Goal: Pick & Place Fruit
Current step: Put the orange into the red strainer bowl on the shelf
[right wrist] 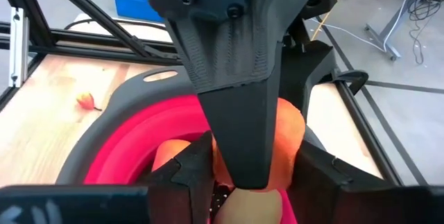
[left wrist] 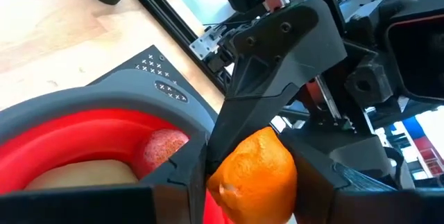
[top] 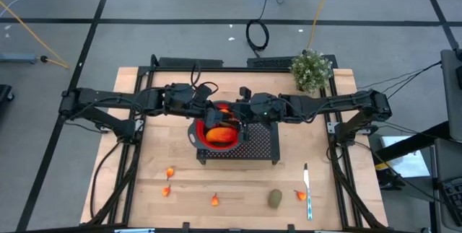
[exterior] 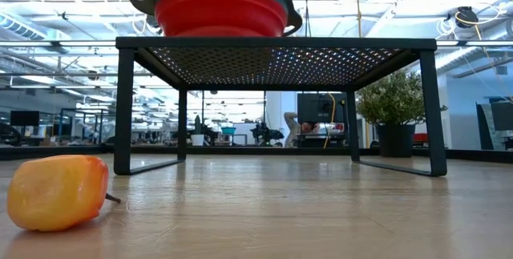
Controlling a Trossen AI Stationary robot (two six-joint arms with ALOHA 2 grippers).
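Observation:
A red collapsible bowl [top: 220, 133] with a dark rim stands on a black perforated rack [top: 260, 143], seen from below in the low view [exterior: 220, 6]. In the bowl lie a dark red round fruit [left wrist: 163, 148] and a pale oval one [left wrist: 83, 172]. Both grippers meet over the bowl's far side. My left gripper [left wrist: 253, 189] and my right gripper [right wrist: 253, 182] each have fingers on either side of one orange fruit [top: 225, 114]. On the near table lie tiny orange bits [top: 170, 172] [top: 214, 200] [top: 299, 195] and a brownish-green oval [top: 275, 199]. My left gripper pinches the orange fruit [left wrist: 253, 172] between its two fingers, coming level from the table's left, above the bowl's rim; the fruit is lifted clear. My right gripper has its fingers [right wrist: 187, 172] on the fruit's two other sides [right wrist: 291, 137], coming from the table's right. The left arm's finger covers most of that contact.
A bushy potted plant [top: 312, 69] stands at the table's far right. A silver utensil with a light-blue handle [top: 307, 190] lies at the near right. In the low view a yellow-orange piece [exterior: 56, 191] lies close to the camera. Bare wood lies left of the rack.

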